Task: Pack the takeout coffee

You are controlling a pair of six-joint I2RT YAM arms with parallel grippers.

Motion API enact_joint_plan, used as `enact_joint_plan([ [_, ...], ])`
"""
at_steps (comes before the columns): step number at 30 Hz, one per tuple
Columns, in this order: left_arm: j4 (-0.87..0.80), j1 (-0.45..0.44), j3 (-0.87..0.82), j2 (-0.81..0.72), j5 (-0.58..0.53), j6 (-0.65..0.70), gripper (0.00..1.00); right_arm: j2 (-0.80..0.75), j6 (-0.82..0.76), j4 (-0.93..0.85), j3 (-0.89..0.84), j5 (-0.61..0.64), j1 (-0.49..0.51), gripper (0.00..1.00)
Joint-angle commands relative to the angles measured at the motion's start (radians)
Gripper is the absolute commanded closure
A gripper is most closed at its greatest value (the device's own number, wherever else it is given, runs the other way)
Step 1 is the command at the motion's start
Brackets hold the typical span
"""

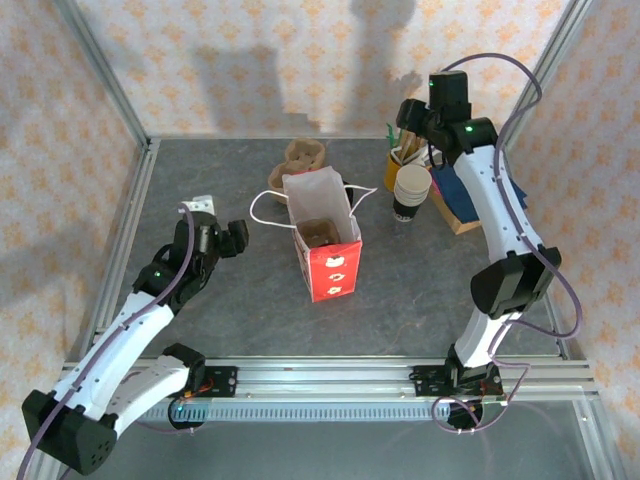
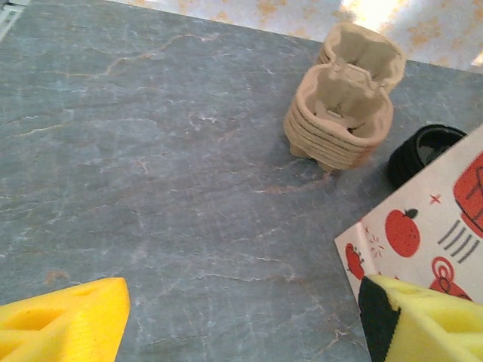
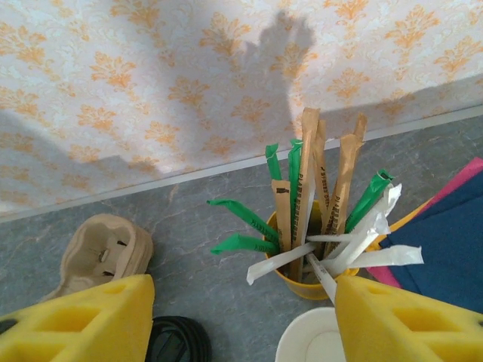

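Robot lab test cell: aluminium frame (image 1: 104, 70) and wallpaper-print panels (image 1: 250, 60) box in a grey table (image 1: 230, 310). Left arm (image 1: 130, 330) and right arm (image 1: 500, 210) are bolted to a rail (image 1: 330, 378) at its near edge. Café props: pulp carriers (image 2: 339, 121), stick cup (image 3: 309, 226).

Tray stack (image 1: 303, 154) behind paper bag (image 1: 330, 275)

My overhead camera looks down from above and behind the arms, taking in the whole table (image 1: 400, 290) and the back wall (image 1: 300, 60). The left wrist camera sits low and close, facing across the tabletop to the stack of cardboard trays (image 2: 339, 113) and a corner of the paper bag (image 2: 430, 226). The right wrist camera tilts down toward that wall, close over the cup of stirrers (image 3: 309, 279). All three views share the trays.
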Motion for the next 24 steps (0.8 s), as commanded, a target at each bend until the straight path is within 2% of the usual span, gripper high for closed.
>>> enact_joint_plan([
  [1,0.039,0.01,0.003,-0.021,-0.025,-0.009,0.19,0.032,-0.031,0.076,-0.014,0.005,-0.005,0.39],
  [7,0.059,0.013,0.0,-0.022,-0.032,0.011,0.19,0.098,-0.05,0.124,0.003,0.008,-0.009,0.46],
  [11,0.043,0.013,0.005,-0.033,-0.083,0.026,0.19,0.142,-0.044,0.164,0.0,0.023,-0.015,0.49],
  [24,0.057,0.013,-0.02,-0.052,-0.059,0.035,0.2,0.287,-0.029,0.162,0.096,0.009,-0.029,0.55],
])
